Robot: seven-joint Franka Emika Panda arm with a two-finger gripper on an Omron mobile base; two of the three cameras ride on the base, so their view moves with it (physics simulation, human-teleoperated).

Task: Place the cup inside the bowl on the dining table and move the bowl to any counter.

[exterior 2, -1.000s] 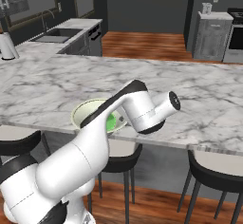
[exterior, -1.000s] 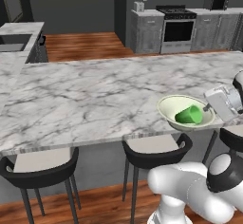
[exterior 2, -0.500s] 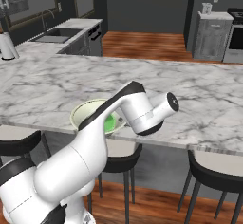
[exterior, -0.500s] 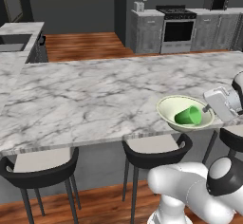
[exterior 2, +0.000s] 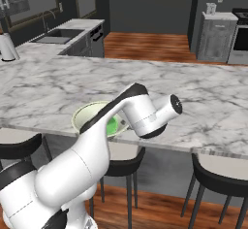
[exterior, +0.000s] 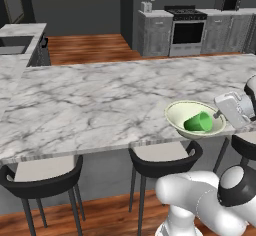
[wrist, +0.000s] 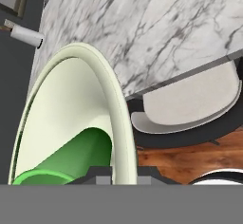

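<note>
The dining table, a long white marble slab with grey veins, runs across the middle of the left base view and likewise spans the right base view; in the hand view its veined top fills the upper right. Dark stools with pale seats stand under its near edge, one showing at the right of the hand view. At the upper right of the left base view stands a counter over grey cabinets, beside a stove. The bowl, pale cream-green and shallow, sits at the table's near edge in the right half of the left base view, and left of centre in the right base view, partly behind the arm. The cup, bright green, lies on its side inside the bowl; in the hand view it shows at the lower left within the bowl's rim. The end effector is nearly closed, its two fingertips pinching the bowl's rim, one inside and one outside.
</note>
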